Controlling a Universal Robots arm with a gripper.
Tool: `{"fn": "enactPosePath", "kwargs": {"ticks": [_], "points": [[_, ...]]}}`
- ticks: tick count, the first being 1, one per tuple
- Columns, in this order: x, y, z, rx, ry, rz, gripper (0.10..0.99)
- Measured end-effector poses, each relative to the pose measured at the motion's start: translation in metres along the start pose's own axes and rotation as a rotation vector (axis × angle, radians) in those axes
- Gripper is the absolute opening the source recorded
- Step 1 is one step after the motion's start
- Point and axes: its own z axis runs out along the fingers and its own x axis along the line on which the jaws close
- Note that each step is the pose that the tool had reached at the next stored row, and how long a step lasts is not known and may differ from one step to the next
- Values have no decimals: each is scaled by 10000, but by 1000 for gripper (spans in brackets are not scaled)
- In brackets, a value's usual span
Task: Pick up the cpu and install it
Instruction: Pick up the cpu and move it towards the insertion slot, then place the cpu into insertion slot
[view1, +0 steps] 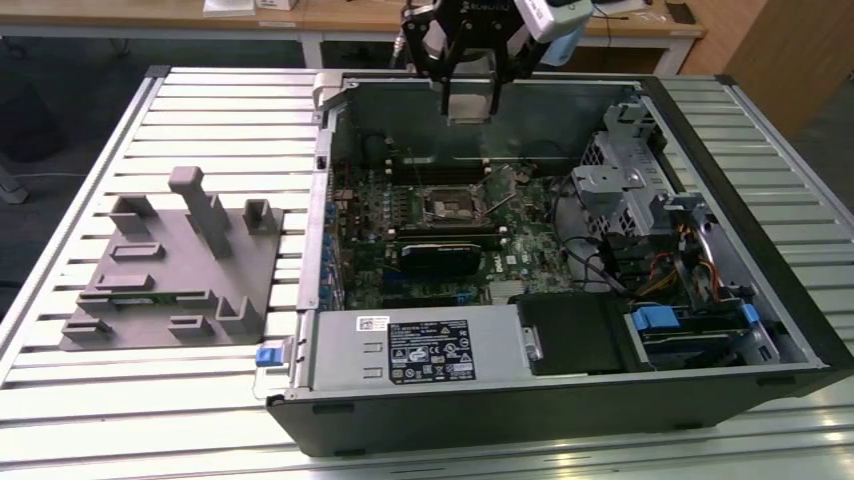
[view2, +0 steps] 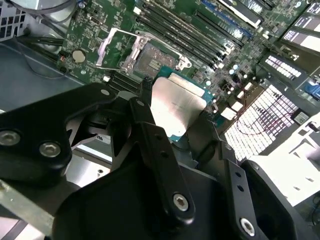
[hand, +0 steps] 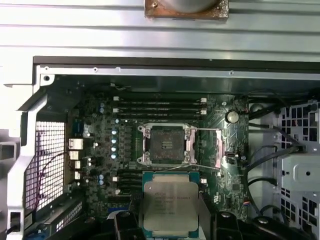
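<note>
On the slatted table (view1: 160, 400) an open computer case (view1: 534, 420) is laid flat. The cpu (hand: 170, 207) is pinched between the 2 fingers (view2: 150, 135) of the gripper (view1: 466, 100) — held above the motherboard (hand: 100, 140), short of the open socket (hand: 164, 145). It should be kept level and squared to the socket — no tilt.

The cpu (hand: 170, 207): silvery-white face, green rim; gripper (view1: 467, 95) black. Dark green motherboard (hand: 100, 145), its socket (hand: 165, 145) framed in silver round a dark centre. Black case (view1: 534, 420); left of it a plain grey fixture (view1: 160, 270) on the pale, slat-striped table (view1: 174, 400).
</note>
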Motion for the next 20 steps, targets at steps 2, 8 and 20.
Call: {"fn": "enactPosePath", "kwargs": {"ticks": [2, 8, 20], "points": [[-5, 1, 8, 2, 0, 1, 533], [2, 2, 21, 55, -18, 0, 533], [223, 3, 25, 54, -22, 46, 533]]}}
